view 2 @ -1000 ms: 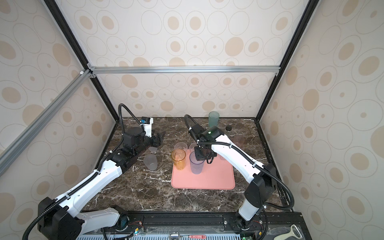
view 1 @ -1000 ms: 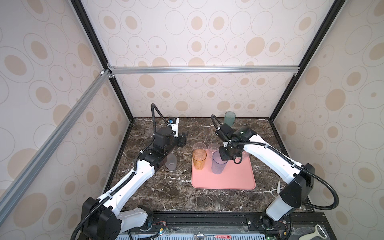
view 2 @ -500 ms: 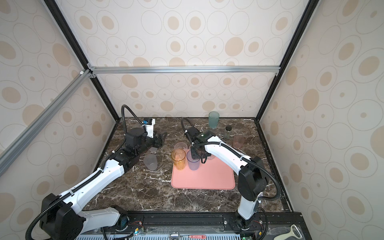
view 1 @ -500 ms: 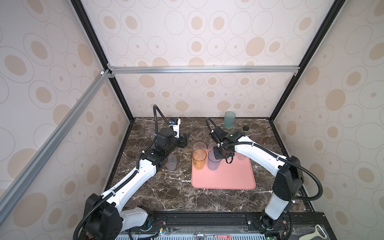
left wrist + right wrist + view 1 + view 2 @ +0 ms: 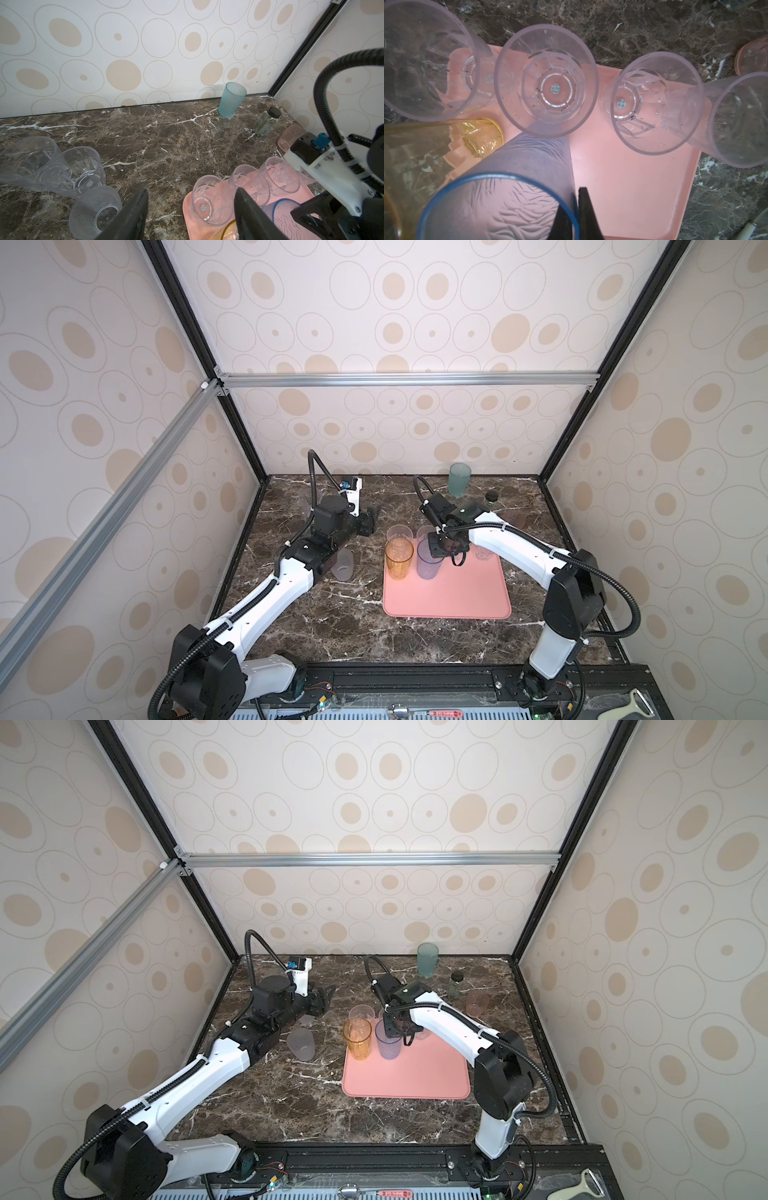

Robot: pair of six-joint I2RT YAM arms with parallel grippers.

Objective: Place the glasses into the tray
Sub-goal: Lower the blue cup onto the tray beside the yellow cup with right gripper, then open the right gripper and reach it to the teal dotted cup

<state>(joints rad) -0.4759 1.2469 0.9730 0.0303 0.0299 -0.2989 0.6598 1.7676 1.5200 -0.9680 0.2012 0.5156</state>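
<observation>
R gripper is clamped tight on the rim wall of the blue-purple glass, one finger inside, one outside. That glass is over the tray nr its left edge, just beside the amber glass and in front of the clear row. Can't tell if its base is down. L gripper has jaws well apart w/ nothing between, hanging over the bench off the tray's left edge. Tray contents: 4 clear faceted glasses along the far edge, amber at the left edge, plus the blue-purple one. The near half is bare. Off the tray: teal glass at the bench's back edge, small pink glass nr the right edge, frosted glass left of the tray, 2 clear glasses close by the L gripper. The jar w/ black lid isn't a glass, so leave it. Handling, my read: they look thin, light, stiff and smooth, so expect slip in a side squeeze and easy tipping, esp. the tall ones. You'd best take each by the rim wall, finger in + finger out, and lift straight up. The clear row sits almost rim to rim, so set down w/ a gap.
</observation>
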